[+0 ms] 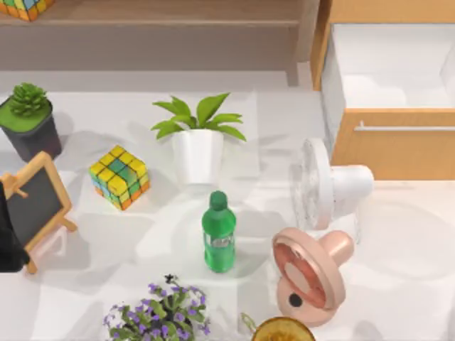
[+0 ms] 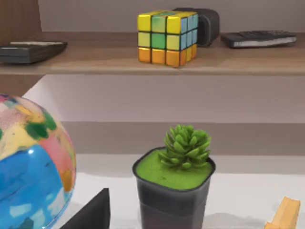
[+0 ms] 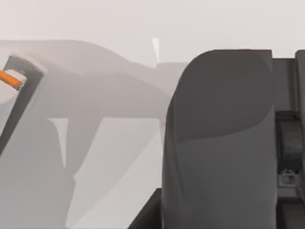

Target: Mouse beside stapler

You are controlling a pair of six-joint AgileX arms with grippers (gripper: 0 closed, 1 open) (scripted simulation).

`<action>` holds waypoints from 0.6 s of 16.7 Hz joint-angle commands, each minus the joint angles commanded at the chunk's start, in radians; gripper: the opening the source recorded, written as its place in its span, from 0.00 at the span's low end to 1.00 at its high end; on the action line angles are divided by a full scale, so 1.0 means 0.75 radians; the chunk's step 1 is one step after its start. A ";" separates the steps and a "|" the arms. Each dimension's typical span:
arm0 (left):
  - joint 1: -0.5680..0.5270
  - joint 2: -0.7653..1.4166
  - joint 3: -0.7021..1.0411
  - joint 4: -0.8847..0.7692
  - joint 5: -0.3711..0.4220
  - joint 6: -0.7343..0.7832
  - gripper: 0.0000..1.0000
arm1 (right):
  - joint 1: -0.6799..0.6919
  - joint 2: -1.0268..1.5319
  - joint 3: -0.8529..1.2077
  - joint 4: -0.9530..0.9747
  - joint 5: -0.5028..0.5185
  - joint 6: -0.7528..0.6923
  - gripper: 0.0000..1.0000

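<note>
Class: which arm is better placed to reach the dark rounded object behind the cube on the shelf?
Probably left: its wrist camera faces the shelf, with the dark object behind the cube.

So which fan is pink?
The pink fan is the one at the near edge of the table, right of the green bottle. The white fan stands just behind it.

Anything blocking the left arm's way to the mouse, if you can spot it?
I cannot place the mouse or stapler for sure. A dark rounded object on the shelf may be one of them. The colour cube stands right in front of it, with the succulent pot lower down. The left arm sits at the table's left edge.
</note>
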 joint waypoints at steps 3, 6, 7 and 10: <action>0.000 0.000 0.000 0.000 0.000 0.000 1.00 | -0.001 -0.004 0.002 0.016 -0.002 0.000 0.00; 0.000 0.000 0.000 0.000 0.000 0.000 1.00 | -0.002 -0.008 0.005 0.036 -0.003 0.000 0.00; 0.000 0.000 0.000 0.000 0.000 0.000 1.00 | -0.002 -0.010 0.006 0.044 -0.003 -0.001 0.00; 0.000 0.000 0.000 0.000 0.000 0.000 1.00 | -0.003 -0.012 0.008 0.067 -0.004 0.000 0.00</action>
